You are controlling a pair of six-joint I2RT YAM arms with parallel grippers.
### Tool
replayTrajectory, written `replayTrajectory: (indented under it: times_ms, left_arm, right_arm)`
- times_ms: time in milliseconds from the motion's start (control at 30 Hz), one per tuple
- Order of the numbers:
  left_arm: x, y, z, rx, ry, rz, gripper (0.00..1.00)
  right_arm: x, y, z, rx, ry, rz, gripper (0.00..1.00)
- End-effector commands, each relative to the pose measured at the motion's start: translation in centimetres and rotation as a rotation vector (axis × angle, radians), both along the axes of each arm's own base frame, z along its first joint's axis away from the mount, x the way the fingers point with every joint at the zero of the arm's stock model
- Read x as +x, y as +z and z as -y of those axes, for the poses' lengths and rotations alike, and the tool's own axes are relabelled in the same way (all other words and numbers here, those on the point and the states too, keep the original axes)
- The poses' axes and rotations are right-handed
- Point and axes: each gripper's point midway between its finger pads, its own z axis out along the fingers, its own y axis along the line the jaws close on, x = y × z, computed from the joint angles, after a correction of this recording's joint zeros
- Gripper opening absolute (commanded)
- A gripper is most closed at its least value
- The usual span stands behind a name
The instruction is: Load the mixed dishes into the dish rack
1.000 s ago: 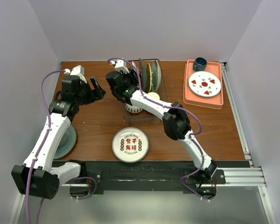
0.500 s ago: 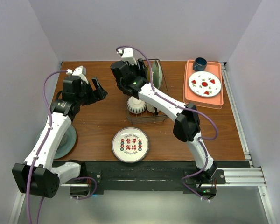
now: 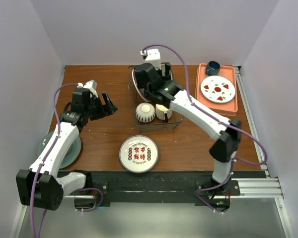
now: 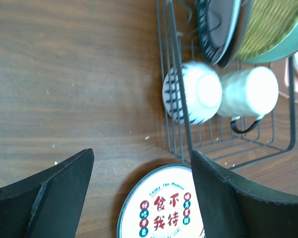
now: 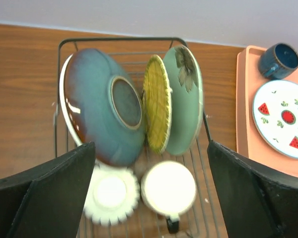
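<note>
The dish rack [image 3: 174, 121] [image 5: 119, 39] holds a blue-glazed dish [image 5: 99, 104], a yellow plate [image 5: 156, 104] and the pale green flower-marked plate [image 5: 186, 99] on edge. In front of them the striped bowl [image 5: 111, 193] [image 3: 145, 112] and the cream mug [image 5: 169, 188] [image 4: 248, 91] sit upside down. My right gripper [image 5: 151, 148] [image 3: 151, 79] hangs open above the rack, holding nothing. My left gripper [image 4: 141, 158] [image 3: 108, 104] is open over the table left of the rack, behind and to the left of a white plate with red characters [image 4: 164, 208] [image 3: 138, 153].
An orange tray [image 3: 202, 104] at the back right carries a watermelon-patterned plate [image 3: 218, 89] and a dark blue mug [image 3: 212, 67]. A teal plate [image 3: 72, 148] lies at the left under my left arm. White walls close in the table on three sides.
My right gripper has opened and swung right and back, now over the rack; the striped bowl shows uncovered in the rack. My left arm has shifted slightly right and forward.
</note>
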Motion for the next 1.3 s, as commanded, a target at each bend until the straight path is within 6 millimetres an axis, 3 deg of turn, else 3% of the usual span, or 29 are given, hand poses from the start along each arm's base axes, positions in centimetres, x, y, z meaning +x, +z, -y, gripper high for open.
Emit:
replayTrajectory:
  times_ms: [0, 67, 133, 167, 200, 267, 300, 367, 500, 567, 600, 633, 667, 700, 733, 900, 1167, 1267]
  left_arm:
    - [-0.6, -0.6, 0.5, -0.016, -0.042, 0.015, 0.84]
    - [-0.8, -1.1, 0.5, -0.019, -0.046, 0.002, 0.84]
    - [-1.0, -1.3, 0.8, -0.025, -0.060, -0.005, 0.84]
    - [-1.1, -1.4, 0.9, -0.028, -0.066, -0.008, 0.84]
    - [-1.1, -1.4, 0.9, -0.030, -0.068, -0.008, 0.84]
    - [-1.5, -1.8, 1.1, -0.036, -0.084, -0.017, 0.84]
    - [-1.6, -1.9, 1.2, -0.038, -0.092, -0.017, 0.84]
    - [-2.4, -3.0, 1.5, -0.051, -0.112, -0.046, 0.84]
    - [-3.9, -5.1, 2.1, -0.081, -0.143, -0.099, 0.84]
    - [-4.8, -6.4, 2.3, -0.102, -0.151, -0.140, 0.84]
    - [-5.1, -6.8, 2.5, -0.112, -0.154, -0.149, 0.84]
    - [-5.9, -7.8, 2.6, -0.125, -0.162, -0.177, 0.84]
    - [-6.2, -8.2, 2.8, -0.140, -0.156, -0.194, 0.84]
    - [-6.3, -8.4, 2.9, -0.156, -0.152, -0.196, 0.84]
    - [-7.2, -9.3, 3.3, -0.188, -0.164, -0.228, 0.84]
    - [-8.7, -10.7, 4.9, -0.345, -0.145, -0.273, 0.83]
    - [-10.4, -12.8, 4.5, -0.329, -0.129, -0.323, 0.77]
    - [-11.4, -13.7, 4.8, -0.353, -0.134, -0.363, 0.73]
  right_arm:
    - [-3.2, 2.2, 1.7, 0.162, 0.102, -0.039, 0.99]
    - [-4.5, 3.1, 2.3, 0.197, 0.132, -0.038, 0.99]
    - [-5.4, 1.6, 2.4, 0.188, 0.166, -0.081, 0.99]
    - [-6.1, 2.2, 2.8, 0.204, 0.178, -0.080, 0.99]
    - [-6.7, 0.7, 3.1, 0.185, 0.185, -0.114, 0.99]
    - [-8.4, 0.8, 3.4, 0.223, 0.236, -0.135, 0.99]
    - [-9.3, -1.0, 3.5, 0.218, 0.259, -0.174, 0.98]
    - [-10.8, -2.2, 3.4, 0.252, 0.314, -0.211, 0.98]
    - [-14.4, -5.6, 5.8, 0.289, 0.327, -0.272, 0.98]
    - [-15.7, -6.9, 5.8, 0.323, 0.355, -0.297, 0.97]
    - [-16.8, -9.2, 5.9, 0.327, 0.378, -0.351, 0.96]
    - [-17.6, -8.8, 5.9, 0.369, 0.399, -0.341, 0.95]
    - [-18.0, -9.2, 5.6, 0.393, 0.420, -0.343, 0.94]
    - [-19.0, -10.8, 5.7, 0.403, 0.439, -0.384, 0.94]
    - [-19.6, -10.6, 5.7, 0.441, 0.449, -0.379, 0.93]
    - [-21.5, -13.0, 4.5, 0.568, 0.509, -0.424, 0.91]
    - [-23.4, -19.8, 3.0, 0.641, 0.498, -0.598, 0.81]
    - [-23.6, -21.4, 2.9, 0.650, 0.484, -0.627, 0.78]
